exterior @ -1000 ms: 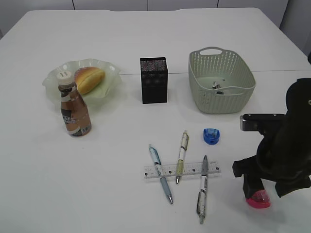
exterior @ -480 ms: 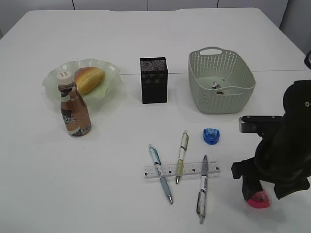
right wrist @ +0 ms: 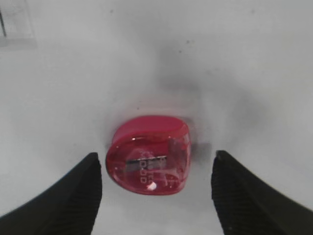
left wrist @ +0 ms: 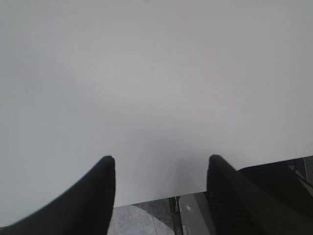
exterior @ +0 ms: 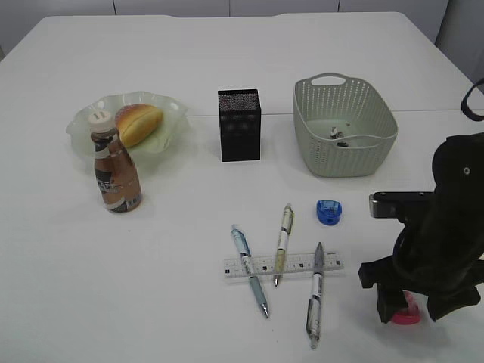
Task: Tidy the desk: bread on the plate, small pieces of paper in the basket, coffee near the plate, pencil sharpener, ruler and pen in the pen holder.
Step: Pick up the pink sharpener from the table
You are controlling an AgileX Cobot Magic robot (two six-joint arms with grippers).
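Closing in on the pink pencil sharpener [right wrist: 147, 155] is the step you have in hand: your right pincer [right wrist: 155, 196] hangs over it with the jaws spread, one finger on each side and neither touching it in the wrist view. It lies flat on the worktop [exterior: 174, 272] near the front right corner, well apart from the pen holder [exterior: 239, 125]. I judge the next move calls for you to come down squarely, pinch it across its short sides and carry it to the holder; it is small and smooth, so it may skid.

Your left pincer [left wrist: 160, 196] is spread too and holds nothing, over bare worktop at its edge.

From the exterior view the arm covers most of the pink sharpener, and its fingertips are hard to tell apart. A blue sharpener [exterior: 329, 212], three pens [exterior: 281, 243] and the ruler [exterior: 281, 265] wait unsorted. What lies in the basket [exterior: 344, 125] is too small to name.
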